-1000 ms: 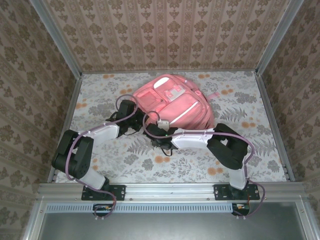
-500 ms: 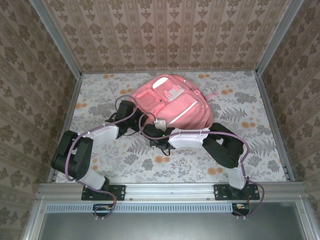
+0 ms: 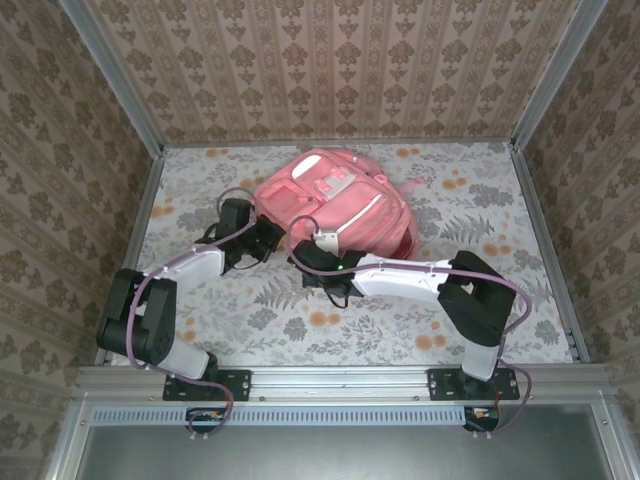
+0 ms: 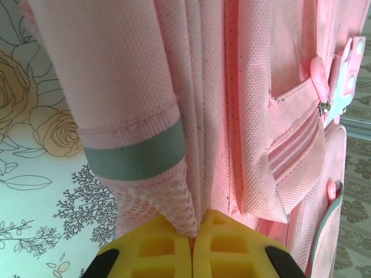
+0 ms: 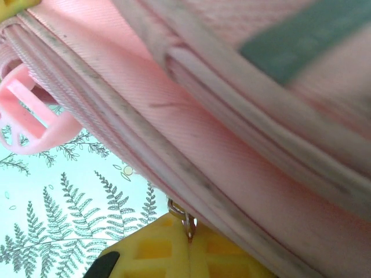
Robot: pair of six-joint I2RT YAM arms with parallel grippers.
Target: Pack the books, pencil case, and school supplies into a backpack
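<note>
Within the last second the right gripper [image 5: 188, 231] has snapped shut, and its yellow pads now pinch a small metal zip pull [image 5: 186, 219] on the lower seam of the pink backpack [image 3: 335, 205]. Over the same second the left gripper has moved toward 9 o'clock and the right has mainly risen, and the backpack has slid a little toward 9 o'clock and turned with them. It lies front up on the flowered tabletop [image 3: 480, 200], toward 12 o'clock from the middle.

The left gripper [image 3: 268, 238], at the bag's 8 o'clock edge, stays fully closed on a fold of the mesh side panel [image 4: 165, 197], just below a grey-green band. The right gripper sits at about the bag's 7 o'clock.

With one side pinned and the pull now caught, the zip looks ready to be drawn along its track; the shift of the bag suggests the fabric is already under tension
</note>
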